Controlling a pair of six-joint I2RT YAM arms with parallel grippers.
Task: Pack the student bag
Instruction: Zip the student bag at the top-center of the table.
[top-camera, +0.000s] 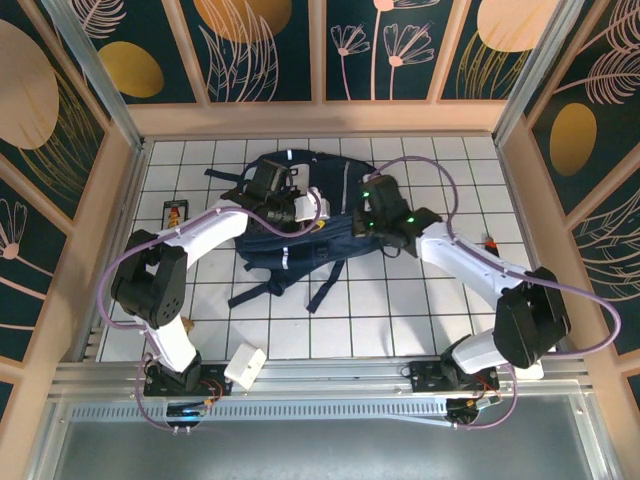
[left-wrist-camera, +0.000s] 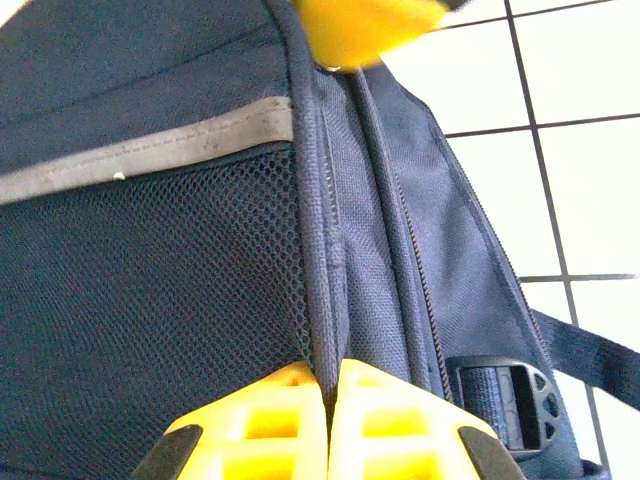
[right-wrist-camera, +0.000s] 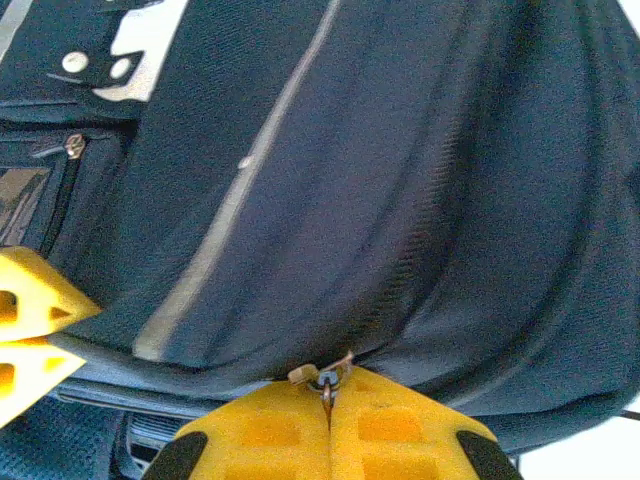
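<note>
Arms reach inward over student bag (top-camera: 322, 256); left pincer (left-wrist-camera: 328, 385) pinching seam (left-wrist-camera: 325, 290), right pincer (right-wrist-camera: 328, 392) seemingly clamping zipper pull (right-wrist-camera: 322, 377).

Looked like a robotics lab booth, not anyone's home: white grid-marked table (top-camera: 400, 320), pale wooden frame (top-camera: 320, 118) boxing it in, navy wall panels (top-camera: 250, 50) printed with gold discs and leaf outlines, and an aluminium rail (top-camera: 330, 375) carrying a cabled left arm (top-camera: 200, 235) and right arm (top-camera: 465, 262).
</note>
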